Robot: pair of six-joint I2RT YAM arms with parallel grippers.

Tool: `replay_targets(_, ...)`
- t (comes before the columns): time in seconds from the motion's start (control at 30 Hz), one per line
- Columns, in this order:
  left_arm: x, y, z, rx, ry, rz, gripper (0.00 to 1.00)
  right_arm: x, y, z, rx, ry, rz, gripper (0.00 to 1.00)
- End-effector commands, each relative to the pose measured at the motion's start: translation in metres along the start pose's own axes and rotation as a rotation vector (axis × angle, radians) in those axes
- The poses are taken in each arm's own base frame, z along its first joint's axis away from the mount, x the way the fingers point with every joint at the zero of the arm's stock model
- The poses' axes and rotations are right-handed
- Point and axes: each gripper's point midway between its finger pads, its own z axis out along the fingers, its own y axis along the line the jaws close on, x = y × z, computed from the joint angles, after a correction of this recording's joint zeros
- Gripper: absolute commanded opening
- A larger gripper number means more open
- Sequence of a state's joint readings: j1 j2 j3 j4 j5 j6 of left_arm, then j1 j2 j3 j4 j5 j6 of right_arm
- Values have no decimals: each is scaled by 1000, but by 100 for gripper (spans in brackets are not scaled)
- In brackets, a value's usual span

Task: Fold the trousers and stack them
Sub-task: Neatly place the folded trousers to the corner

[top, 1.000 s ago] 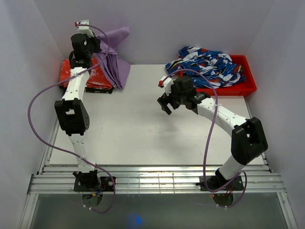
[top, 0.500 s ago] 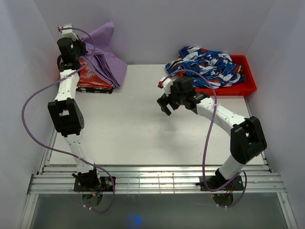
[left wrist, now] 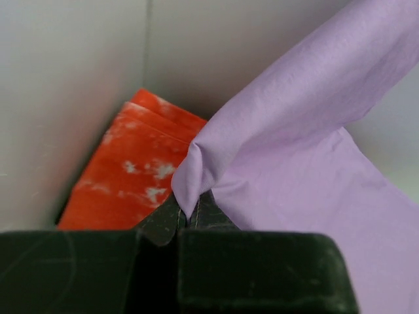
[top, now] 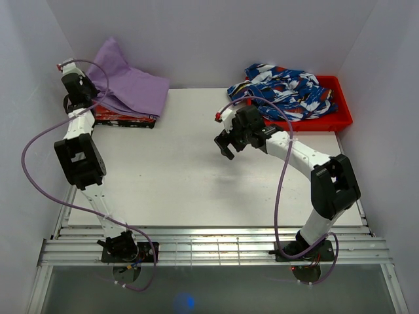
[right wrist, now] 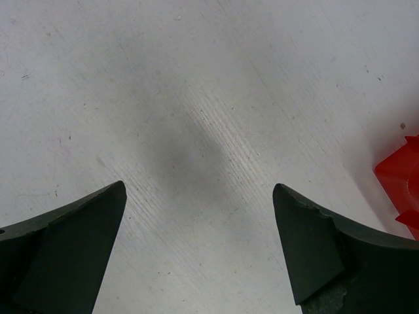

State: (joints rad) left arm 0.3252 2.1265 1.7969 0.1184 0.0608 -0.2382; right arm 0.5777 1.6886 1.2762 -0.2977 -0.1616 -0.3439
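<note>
Lilac trousers [top: 134, 88], seen from above, have swung leftward and now drape over the red-orange cloth [top: 124, 118] at the desk's [top: 196, 170] far-left corner. Left wrist: left hand [left wrist: 186, 219] pinches their fold; release seems next. Right wrist: right hand [right wrist: 200, 222] spread, empty.

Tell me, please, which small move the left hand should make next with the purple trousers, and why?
Probably lower the left hand toward the red cloth. It is shut on a pinched fold of the trousers, which already lie over that cloth, but the held part is raised above it. Lowering should lay it flat before release.
</note>
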Motion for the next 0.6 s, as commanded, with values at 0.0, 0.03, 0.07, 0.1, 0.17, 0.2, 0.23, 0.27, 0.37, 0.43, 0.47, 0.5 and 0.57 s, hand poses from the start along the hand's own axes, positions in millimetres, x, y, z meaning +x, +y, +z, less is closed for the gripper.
replay_targets(0.0, -42, 51, -2, -147, -149, -11, 0, -17, -4, -3, -3, -27, -4, 98)
replay_targets(0.03, -33, 56, -1, -164, -132, -1, 0, -17, -4, -2, -3, -23, -6, 98)
replay_targets(0.07, -27, 64, 0, -188, -119, 5, 0, -18, -5, -2, -4, -22, -3, 98)
replay_targets(0.1, -18, 71, 1, -214, -104, 8, 0, -19, -5, -1, -7, -25, -3, 98)
replay_targets(0.17, -2, 83, 2, -239, -71, 25, 0, -17, -3, 2, -16, -15, -1, 98)
replay_targets(0.2, 7, 89, 4, -253, -55, 30, 0, -17, -3, 3, -19, -13, 1, 98)
replay_targets(0.23, 14, 93, 4, -267, -40, 32, 0, -18, -3, 3, -20, -13, 3, 98)
replay_targets(0.27, 17, 99, 4, -283, -31, 23, 0, -17, -3, 5, -21, -9, 5, 98)
replay_targets(0.37, 40, 109, 4, -320, 35, 8, 0, -18, -2, 5, -24, -10, 4, 98)
replay_targets(0.43, 52, 115, 0, -346, 72, -5, 0, -18, -2, 5, -25, -7, 3, 98)
replay_targets(0.47, 55, 117, -2, -354, 81, -16, 0, -18, -3, 5, -25, -9, 3, 98)
replay_targets(0.5, 61, 118, -4, -357, 95, -16, 0, -18, -3, 5, -25, -9, 3, 98)
replay_targets(0.57, 61, 121, -7, -368, 100, -11, 0, -18, -2, 5, -28, -8, 5, 98)
